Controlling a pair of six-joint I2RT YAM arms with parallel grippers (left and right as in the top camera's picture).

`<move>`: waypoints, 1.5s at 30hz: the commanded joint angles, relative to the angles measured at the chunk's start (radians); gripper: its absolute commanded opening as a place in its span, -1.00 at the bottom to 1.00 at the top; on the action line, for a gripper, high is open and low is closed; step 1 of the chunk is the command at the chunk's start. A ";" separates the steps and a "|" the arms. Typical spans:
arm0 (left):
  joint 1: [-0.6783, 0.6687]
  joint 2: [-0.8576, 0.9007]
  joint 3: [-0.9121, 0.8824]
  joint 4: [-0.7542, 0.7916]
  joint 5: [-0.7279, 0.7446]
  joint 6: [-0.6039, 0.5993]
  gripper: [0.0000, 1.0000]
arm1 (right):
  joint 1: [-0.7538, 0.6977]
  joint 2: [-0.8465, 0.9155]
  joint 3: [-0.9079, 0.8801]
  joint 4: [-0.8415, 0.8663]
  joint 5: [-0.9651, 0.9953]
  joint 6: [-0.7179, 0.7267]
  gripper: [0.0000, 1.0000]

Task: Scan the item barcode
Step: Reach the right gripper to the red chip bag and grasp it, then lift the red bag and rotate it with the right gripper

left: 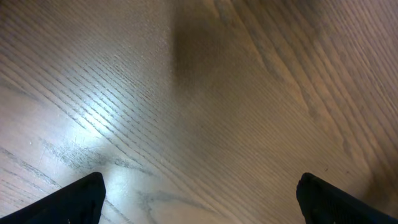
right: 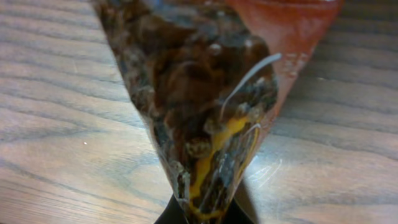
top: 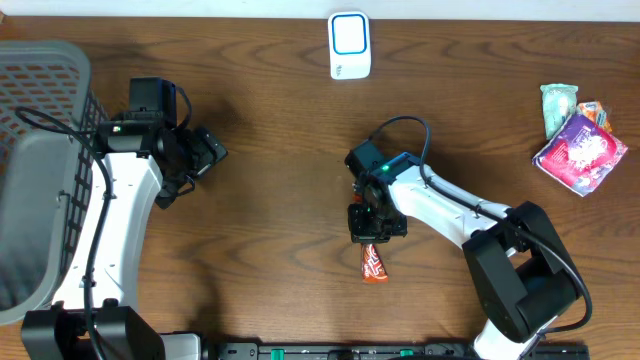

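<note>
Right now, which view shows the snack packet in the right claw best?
Right wrist: the snack packet fills the frame, pinched at the bottom by the right claw. Overhead shows only its orange end poking out below the claw. Left wrist shows just wooden table.

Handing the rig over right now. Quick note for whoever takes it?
The left gripper is open and empty over bare table, beside the basket.
The right gripper is shut on the middle of the orange snack packet, mid-table.
The scanner sits at the far edge, well apart from it; other packets are piled at the right edge.
Done: grip. Left: bring it to the scanner and show the barcode, which isn't visible in these views.
</note>
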 commanded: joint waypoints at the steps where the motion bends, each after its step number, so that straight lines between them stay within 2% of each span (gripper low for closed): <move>1: 0.005 -0.003 0.000 -0.002 -0.010 0.006 0.96 | 0.013 0.004 0.041 -0.031 0.100 -0.039 -0.97; 7: 0.005 -0.003 0.000 -0.002 -0.010 0.006 0.96 | 0.039 0.004 0.244 -0.213 0.378 -0.023 -0.97; 10: 0.005 -0.003 0.000 -0.002 -0.010 0.006 0.95 | 0.077 0.004 0.315 -0.246 0.552 -0.007 -0.97; 15: 0.005 -0.003 0.000 -0.002 -0.010 0.006 0.96 | 0.176 0.005 0.321 -0.253 0.730 0.081 -0.97; 22: 0.005 -0.003 0.000 -0.002 -0.010 0.006 0.95 | 0.328 0.005 0.310 -0.310 0.943 0.298 -0.97; 28: 0.005 -0.003 0.000 -0.002 -0.010 0.006 0.96 | 0.372 0.005 0.310 -0.325 0.983 0.350 -0.98; 30: 0.005 -0.003 0.000 -0.002 -0.010 0.006 0.96 | 0.360 0.004 0.315 -0.312 0.917 0.352 -0.98; 32: 0.005 -0.003 0.000 -0.002 -0.010 0.006 0.96 | 0.338 0.004 0.335 -0.304 0.820 0.294 -0.99; 36: 0.005 -0.003 0.000 -0.002 -0.010 0.006 0.96 | 0.231 0.004 0.425 -0.304 0.499 0.025 -0.98; 42: 0.005 -0.003 0.000 -0.002 -0.010 0.006 0.96 | 0.005 0.004 0.562 -0.383 -0.096 -0.326 -0.98; 45: 0.005 -0.003 0.000 -0.002 -0.010 0.006 0.96 | -0.117 0.004 0.576 -0.445 -0.438 -0.553 -0.98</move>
